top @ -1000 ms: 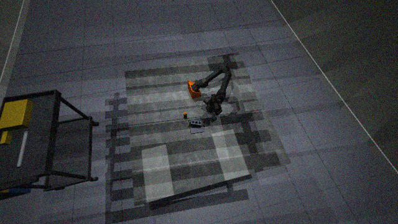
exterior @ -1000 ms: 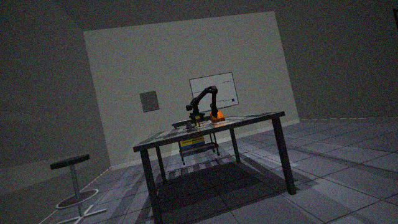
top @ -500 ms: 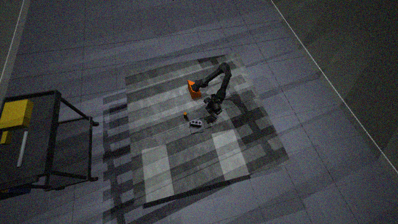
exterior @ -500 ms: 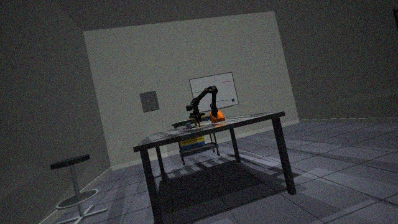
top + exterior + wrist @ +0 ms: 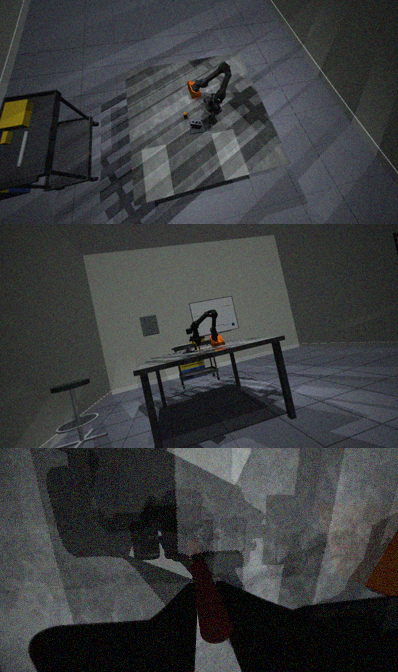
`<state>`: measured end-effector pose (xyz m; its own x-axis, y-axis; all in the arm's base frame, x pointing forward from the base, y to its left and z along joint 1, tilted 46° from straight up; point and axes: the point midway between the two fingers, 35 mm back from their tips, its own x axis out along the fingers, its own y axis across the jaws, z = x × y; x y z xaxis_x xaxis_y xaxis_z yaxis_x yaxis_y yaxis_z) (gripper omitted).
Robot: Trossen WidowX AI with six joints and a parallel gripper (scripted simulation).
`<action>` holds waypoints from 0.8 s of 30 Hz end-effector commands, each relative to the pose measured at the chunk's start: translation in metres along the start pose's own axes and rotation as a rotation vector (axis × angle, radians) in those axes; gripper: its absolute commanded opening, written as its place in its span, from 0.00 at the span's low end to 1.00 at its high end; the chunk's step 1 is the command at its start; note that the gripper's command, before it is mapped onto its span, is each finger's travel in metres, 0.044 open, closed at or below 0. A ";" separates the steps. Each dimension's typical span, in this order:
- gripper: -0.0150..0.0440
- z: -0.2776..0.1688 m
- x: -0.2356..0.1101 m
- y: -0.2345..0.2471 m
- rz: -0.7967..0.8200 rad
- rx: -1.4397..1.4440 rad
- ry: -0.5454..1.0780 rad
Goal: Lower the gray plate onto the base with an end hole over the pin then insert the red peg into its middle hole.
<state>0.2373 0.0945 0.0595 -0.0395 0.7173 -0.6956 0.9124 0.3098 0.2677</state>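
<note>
The red peg stands between the two black fingers in the wrist view. My gripper is shut on it, low over the table. The peg's far end runs down toward the table; whether it touches is too dark to tell. The gray plate shows small in the top view, with dark holes in a row, to the lower left of my gripper. It sits at the base, whose thin outline shows around its near side. The pin cannot be made out, nor whether the plate lies fully flat.
A small orange cylinder stands on the table left of the plate. The orange mount of the arm is behind it. A cart with yellow boxes stands off the table's left side. Striped shadows cross the tabletop.
</note>
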 end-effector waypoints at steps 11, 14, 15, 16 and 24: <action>0.25 0.006 -0.043 0.006 0.005 -0.009 -0.017; 0.25 0.006 -0.053 0.006 0.004 -0.009 -0.016; 0.25 0.006 -0.056 0.006 0.004 -0.009 -0.016; 0.25 0.006 -0.059 0.006 0.004 -0.009 -0.016; 0.25 0.012 -0.063 0.006 0.002 -0.001 -0.010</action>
<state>0.2470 0.0462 0.1001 -0.0317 0.7120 -0.7014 0.9096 0.3114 0.2750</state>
